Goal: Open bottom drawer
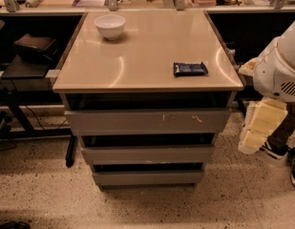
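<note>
The bottom drawer (148,177) is the lowest and narrowest of three grey fronts on the cabinet, plain and flat, sitting flush under a dark gap. Above it are the plain middle front (147,154) and the wide top front (148,120) with pale scratch marks. My white arm (280,70) comes in from the right. Its pale yellow gripper (256,130) hangs pointing down beside the cabinet's right side, a little higher than the cabinet top. It is a short way right of the drawers and touches nothing.
On the beige cabinet top (147,56) stand a white bowl (110,26) at the back left and a dark blue packet (190,68) at the right. A black stand (23,70) is to the left. A person's shoe (276,149) is on the speckled floor at the right.
</note>
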